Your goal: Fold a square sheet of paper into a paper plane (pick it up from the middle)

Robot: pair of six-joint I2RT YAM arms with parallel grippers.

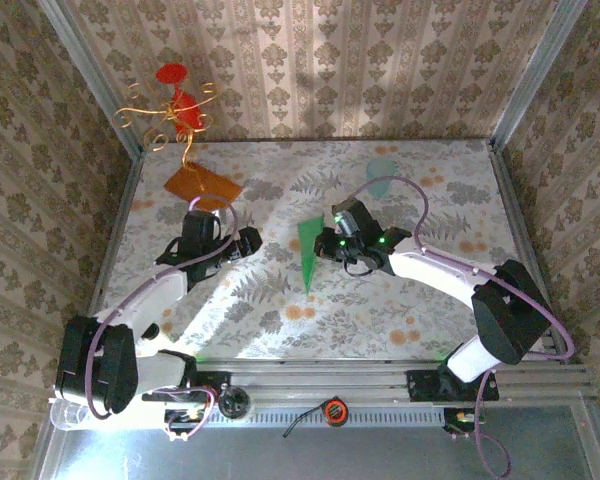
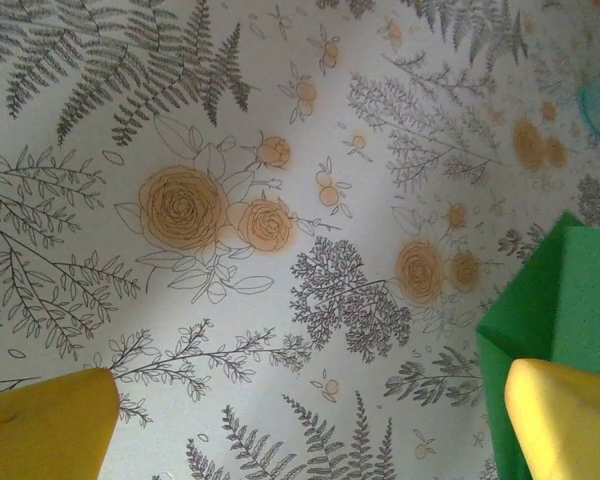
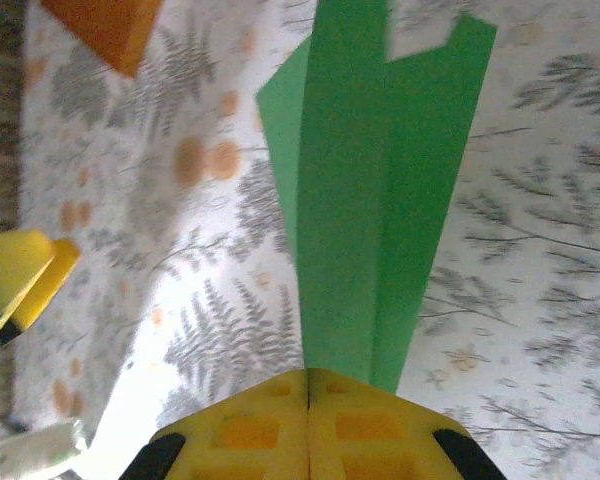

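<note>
The green paper plane (image 1: 307,250) is a narrow dart near the table's middle, its point toward the near edge. My right gripper (image 1: 325,246) is at its right side. In the right wrist view the yellow fingers (image 3: 235,425) are pressed together, shut on the plane's (image 3: 355,200) centre fold, and the wings run away from them. My left gripper (image 1: 254,240) is just left of the plane. Its yellow fingertips (image 2: 45,425) stand wide apart with only tablecloth between them, and the plane's green edge (image 2: 545,300) lies beside the right fingertip.
An orange-brown board (image 1: 202,185) lies at the back left, also seen in the right wrist view (image 3: 105,25). A red and gold wire ornament (image 1: 175,105) stands in the back left corner. A pale teal shape (image 1: 382,170) is at the back, right of centre. Patterned walls enclose the table.
</note>
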